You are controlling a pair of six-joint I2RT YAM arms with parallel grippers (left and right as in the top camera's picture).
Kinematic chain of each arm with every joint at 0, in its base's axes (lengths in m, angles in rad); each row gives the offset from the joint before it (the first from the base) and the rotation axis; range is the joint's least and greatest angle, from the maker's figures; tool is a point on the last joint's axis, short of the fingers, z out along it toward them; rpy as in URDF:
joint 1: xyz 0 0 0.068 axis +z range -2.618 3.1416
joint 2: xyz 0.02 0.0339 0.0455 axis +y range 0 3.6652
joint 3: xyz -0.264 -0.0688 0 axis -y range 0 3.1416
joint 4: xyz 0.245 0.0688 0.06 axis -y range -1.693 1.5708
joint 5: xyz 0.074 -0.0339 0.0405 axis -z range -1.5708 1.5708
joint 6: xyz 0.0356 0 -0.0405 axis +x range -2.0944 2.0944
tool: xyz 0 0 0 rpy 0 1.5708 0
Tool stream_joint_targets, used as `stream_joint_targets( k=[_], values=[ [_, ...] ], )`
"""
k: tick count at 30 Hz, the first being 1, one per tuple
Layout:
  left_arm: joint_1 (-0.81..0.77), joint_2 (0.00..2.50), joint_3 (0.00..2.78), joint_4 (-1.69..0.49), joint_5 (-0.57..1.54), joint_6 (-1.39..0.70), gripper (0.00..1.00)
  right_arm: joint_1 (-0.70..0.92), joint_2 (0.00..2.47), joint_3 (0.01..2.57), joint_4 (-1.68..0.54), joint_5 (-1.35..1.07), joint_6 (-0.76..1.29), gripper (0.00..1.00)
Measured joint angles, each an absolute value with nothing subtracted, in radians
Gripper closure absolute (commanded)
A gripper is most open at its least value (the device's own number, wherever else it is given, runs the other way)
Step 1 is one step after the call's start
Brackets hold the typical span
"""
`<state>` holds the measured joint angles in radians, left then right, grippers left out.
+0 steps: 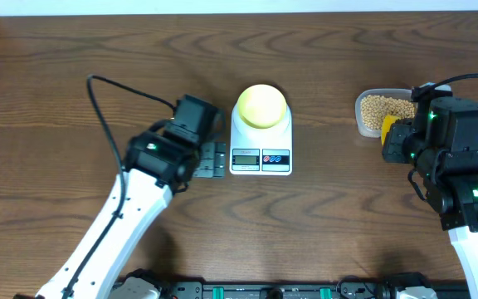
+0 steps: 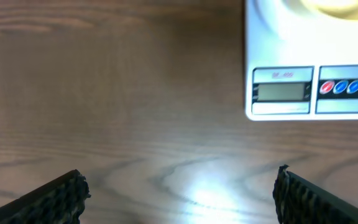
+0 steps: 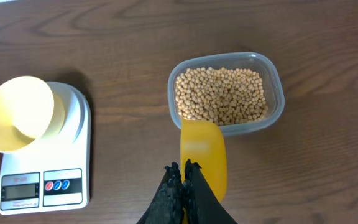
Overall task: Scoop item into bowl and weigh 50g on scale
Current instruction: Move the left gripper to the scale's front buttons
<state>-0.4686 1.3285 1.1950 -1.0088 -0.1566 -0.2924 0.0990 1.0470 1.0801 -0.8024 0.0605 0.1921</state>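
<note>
The pale-yellow bowl sits empty on the white scale at the table's centre; both also show in the right wrist view, bowl and scale. The tan beans fill a clear tub at the right and show in the right wrist view. My right gripper is shut on the handle of a yellow scoop, whose empty mouth is well above the tub's near rim. My left gripper is open and empty, high over the wood just left of the scale.
The scale's display is blank or unreadable. A black cable arcs from the left arm over the left side of the table. The far table edge runs along the top of the overhead view.
</note>
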Motion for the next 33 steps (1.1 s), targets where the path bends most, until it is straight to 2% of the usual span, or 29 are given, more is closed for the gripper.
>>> stream_joint_targets(
  k=[17,24,33],
  values=[
    [-0.555,1.485,1.195,-0.879,-0.203,-0.34,0.02,0.099,1.047,1.08,-0.802,0.06,0.192,0.99],
    [-0.659,1.651,1.195,-0.846,-0.254,-0.34,0.02,0.099,1.047,1.08,-0.801,0.06,0.192,0.99],
    [-0.756,1.665,1.195,-0.737,-0.345,-0.34,0.02,0.099,1.047,1.08,-0.799,0.061,0.192,0.99]
  ],
)
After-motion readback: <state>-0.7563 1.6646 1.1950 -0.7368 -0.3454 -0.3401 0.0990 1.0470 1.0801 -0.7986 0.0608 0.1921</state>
